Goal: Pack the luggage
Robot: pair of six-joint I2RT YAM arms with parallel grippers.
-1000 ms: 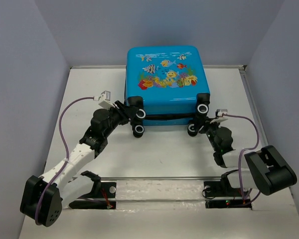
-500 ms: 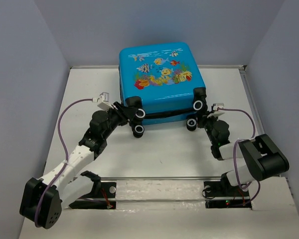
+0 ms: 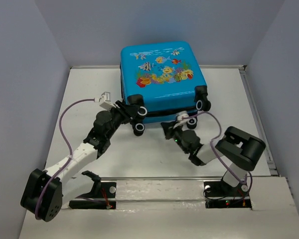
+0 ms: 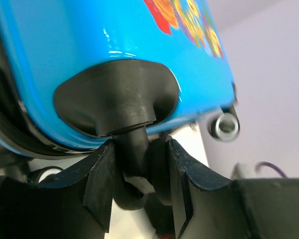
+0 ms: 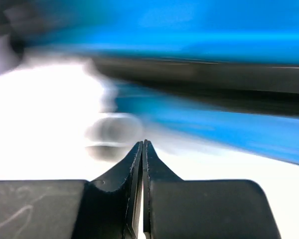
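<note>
Luggage (image 3: 159, 74), the blue hard-shell suitcase with the fish print, lies flat at 12 o'clock on the table (image 3: 89, 99). Its printed face is up and its four wheels point toward 6 o'clock, at the arms.

At about 9 o'clock of the case, the left gripper (image 3: 131, 106) reaches its near left corner. In the left wrist view its fingers (image 4: 102, 184) stand on either side of the black caster leg (image 4: 132, 144) under the corner housing. They pinch that leg rather than hanging spread around it. Judging from this, the left arm is steadying the case.

Along the near edge, a dark seam (image 3: 164, 115) runs between the two shells, which lie one on the other. Whether the zip along that seam is drawn, I cannot tell. No clothes or other items to pack show in any view.

Further right, at about 6 o'clock of the case, the right gripper (image 3: 166, 130) is held above the table just before the seam, between the two pairs of wheels. Its fingers are pressed together with nothing between them. The right wrist view is smeared by motion, showing blue shell, the dark band, a pale wheel and the white table.

My reading is that the shells are together and one corner is secured. The seam itself is what remains to be dealt with, whether by opening the case to load it or by zipping it closed. The pictures do not settle which.
</note>
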